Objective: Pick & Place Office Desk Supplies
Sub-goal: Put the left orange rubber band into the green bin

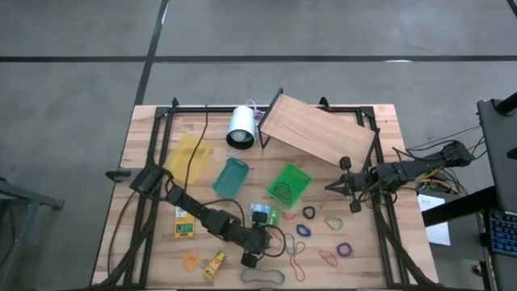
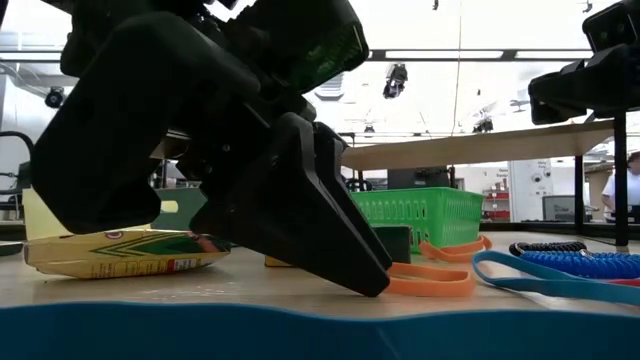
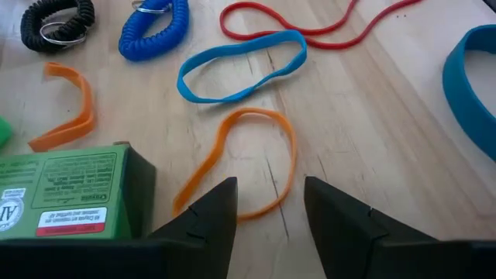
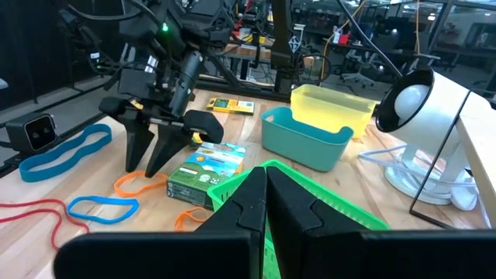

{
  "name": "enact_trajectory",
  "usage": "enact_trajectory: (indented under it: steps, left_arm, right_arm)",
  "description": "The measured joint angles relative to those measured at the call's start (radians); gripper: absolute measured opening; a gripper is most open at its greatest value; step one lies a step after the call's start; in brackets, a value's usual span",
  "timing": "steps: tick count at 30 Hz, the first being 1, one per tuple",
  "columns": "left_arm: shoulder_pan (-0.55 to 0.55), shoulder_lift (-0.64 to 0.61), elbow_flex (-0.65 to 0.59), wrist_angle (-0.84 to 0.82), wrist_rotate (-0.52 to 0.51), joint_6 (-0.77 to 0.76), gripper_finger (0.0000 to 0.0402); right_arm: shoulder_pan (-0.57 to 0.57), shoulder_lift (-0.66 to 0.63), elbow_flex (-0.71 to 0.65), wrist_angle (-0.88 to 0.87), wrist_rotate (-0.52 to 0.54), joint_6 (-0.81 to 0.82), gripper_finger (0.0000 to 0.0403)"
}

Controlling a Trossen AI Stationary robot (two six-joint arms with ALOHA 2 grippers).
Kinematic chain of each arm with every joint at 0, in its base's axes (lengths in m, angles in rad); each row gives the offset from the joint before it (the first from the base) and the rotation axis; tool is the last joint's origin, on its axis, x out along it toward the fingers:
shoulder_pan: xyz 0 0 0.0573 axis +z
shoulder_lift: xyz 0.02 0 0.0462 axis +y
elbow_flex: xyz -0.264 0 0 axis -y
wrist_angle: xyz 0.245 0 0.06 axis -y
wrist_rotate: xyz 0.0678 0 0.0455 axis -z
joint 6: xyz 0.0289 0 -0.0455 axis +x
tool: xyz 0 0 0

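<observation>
My left gripper (image 3: 270, 198) is open, low over the table's near middle (image 1: 250, 257). Its fingers stand on either side of the near bend of an orange rubber-band loop (image 3: 256, 155) that lies flat on the wood. A green-and-white packet (image 3: 66, 194) lies just beside it. A blue band (image 3: 240, 66), a red band (image 3: 310, 31), another orange band (image 3: 70, 108), and a blue coil (image 3: 155, 35) and a black coil (image 3: 58, 23) lie farther off. My right gripper (image 4: 260, 194) is shut and holds nothing; it hovers at the table's right (image 1: 343, 186). My left gripper comes down slanting toward the orange band's near bend (image 3: 260, 209), which shows in the gap between the fingers. One fingertip (image 3: 221, 201) hides the loop's corner; whether it touches the band I cannot tell.
A green basket (image 1: 288, 184), a teal bin (image 1: 231, 176) and a yellow bin (image 1: 190, 158) stand mid-table. A white cylinder (image 1: 241, 127) and a slanted wooden board (image 1: 319, 133) stand at the back. A yellow box (image 1: 184, 224), a yellow tube (image 1: 215, 261) and more bands lie near the front.
</observation>
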Motion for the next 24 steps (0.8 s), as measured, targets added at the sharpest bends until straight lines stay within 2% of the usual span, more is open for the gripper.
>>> enact_trajectory:
  steps: [4,10,18,24]
  left_arm:
    - [0.000,0.000,0.000,0.000,0.004,0.000,0.0150]
    - [0.003,0.004,0.002,-0.019,0.047,-0.032,0.0113]
    - [0.004,0.004,0.003,-0.031,0.063,-0.052,0.0083]
    - [0.004,0.004,0.002,-0.028,0.064,-0.052,0.0040]
  right_arm:
    - [0.000,0.000,0.000,0.000,0.000,0.000,0.0008]
    - [0.000,0.000,0.000,0.000,0.000,0.000,0.0008]
    - [0.000,0.000,0.000,0.000,0.000,0.000,0.0008]
    - [0.000,0.000,0.000,0.000,0.000,0.000,0.0008]
